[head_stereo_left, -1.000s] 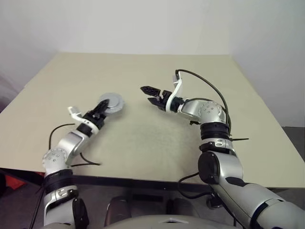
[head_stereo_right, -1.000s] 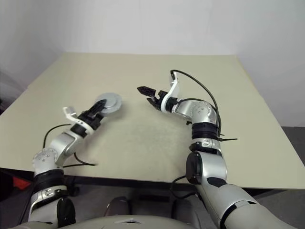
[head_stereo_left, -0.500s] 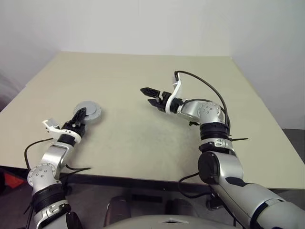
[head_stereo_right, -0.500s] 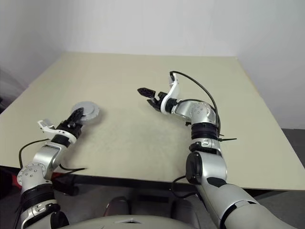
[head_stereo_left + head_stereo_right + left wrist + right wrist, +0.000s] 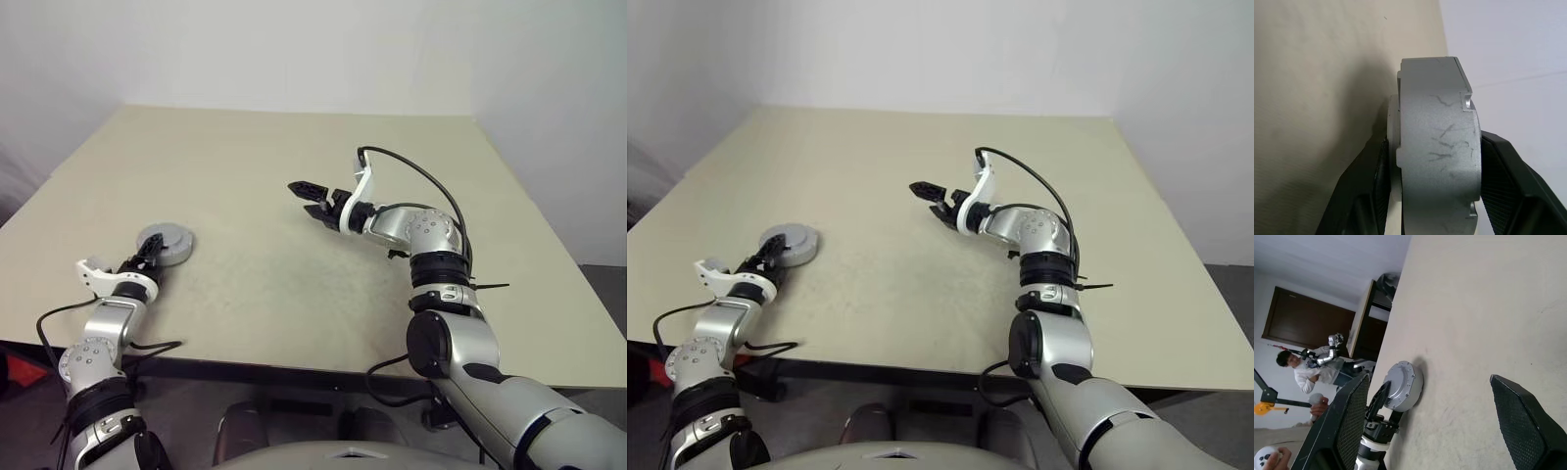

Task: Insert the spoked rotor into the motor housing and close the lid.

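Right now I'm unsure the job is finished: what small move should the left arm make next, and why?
Probably open the left pincer and back off: its fingers clamp the closed motor, which seems to rest on the table. The right pincer hangs open, empty.

Head pair: looking forward and down from above the arms over the table (image 5: 294,147), far enough back to take in both arms and the wall behind; nearly the same scene in both, slightly offset sideways.

Left wrist: very close, sighting along the left gripper (image 5: 1432,196) at the edge of a grey disc (image 5: 1437,147), table to one side, wall to the other.

Right wrist: tilted, looking from mid-table between the right gripper's fingers (image 5: 1349,426) across the table to the same disc (image 5: 1400,384) and left gripper (image 5: 1382,404), with a person (image 5: 1308,374) in the room beyond. Shared with the head pair: table, disc, left gripper.
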Controlling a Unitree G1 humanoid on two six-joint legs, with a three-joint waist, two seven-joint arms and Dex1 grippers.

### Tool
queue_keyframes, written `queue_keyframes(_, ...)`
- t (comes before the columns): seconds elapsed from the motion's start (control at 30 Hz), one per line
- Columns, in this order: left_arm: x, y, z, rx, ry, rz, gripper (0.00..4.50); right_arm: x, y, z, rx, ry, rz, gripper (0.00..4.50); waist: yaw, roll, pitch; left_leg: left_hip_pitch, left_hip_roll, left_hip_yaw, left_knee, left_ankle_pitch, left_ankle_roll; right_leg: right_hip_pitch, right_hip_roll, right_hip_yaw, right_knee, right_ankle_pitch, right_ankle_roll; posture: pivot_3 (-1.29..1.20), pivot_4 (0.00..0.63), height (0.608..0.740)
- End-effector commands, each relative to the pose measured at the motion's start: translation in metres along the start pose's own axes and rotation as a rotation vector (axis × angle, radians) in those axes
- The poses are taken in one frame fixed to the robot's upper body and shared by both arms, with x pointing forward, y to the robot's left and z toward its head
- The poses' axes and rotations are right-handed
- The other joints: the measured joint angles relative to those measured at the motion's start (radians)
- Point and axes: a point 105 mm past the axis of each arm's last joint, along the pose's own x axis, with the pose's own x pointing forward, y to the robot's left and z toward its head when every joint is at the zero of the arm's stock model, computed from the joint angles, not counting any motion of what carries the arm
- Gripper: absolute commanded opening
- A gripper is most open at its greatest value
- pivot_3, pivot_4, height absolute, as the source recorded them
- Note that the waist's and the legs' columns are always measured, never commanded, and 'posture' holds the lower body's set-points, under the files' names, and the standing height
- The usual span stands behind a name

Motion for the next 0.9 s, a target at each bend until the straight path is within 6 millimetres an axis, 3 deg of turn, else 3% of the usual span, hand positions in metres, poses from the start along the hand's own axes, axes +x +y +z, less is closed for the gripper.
queue_keyframes(0.03,0.003,-0.020,0.014,0.014,-0.048,-0.062,2.21,0.001,0.011,0.005,-0.017,-0.016,0.033,4.47,0.000,0.000,0.000,0.000,0.000,0.000,0.000,0.000,0.000,0.000,0.000,0.000,0.000,0.000,0.000,0.00,0.000,0.740)
queue_keyframes(0.4,-0.004,-0.004,0.010,-0.006,-0.028,0.004,2.21,0.002,0.011,0.003,-0.013,-0.015,0.031,4.47,-0.002,0.000,0.000,0.002,0.000,0.000,0.000,0.000,-0.001,0.001,0.000,0.000,0.001,-0.001,-0.002,0.00,0.000,0.740)
queue_keyframes(0.53,-0.010,-0.004,0.004,0.006,-0.007,-0.005,3.38,0.002,0.012,0.004,-0.017,-0.015,0.031,4.50,-0.003,0.000,0.000,0.002,0.000,0.000,0.000,0.000,-0.001,0.001,0.000,0.000,0.001,-0.001,-0.002,0.00,0.000,0.740)
queue_keyframes(0.67,-0.019,0.011,0.001,-0.037,0.002,0.062,4.48,0.002,0.012,0.004,-0.014,-0.014,0.029,4.50,-0.004,0.000,-0.001,0.003,0.000,0.001,0.000,0.000,-0.001,0.002,0.000,0.001,0.001,-0.001,-0.002,0.00,0.000,0.740)
queue_keyframes(0.9,-0.046,0.018,-0.020,-0.089,0.089,0.109,4.48,0.002,0.008,0.001,-0.010,-0.003,0.017,4.50,-0.006,0.000,-0.001,0.005,-0.001,0.001,0.000,0.000,0.000,0.002,0.000,0.002,0.001,-0.001,-0.002,0.00,0.000,0.740)
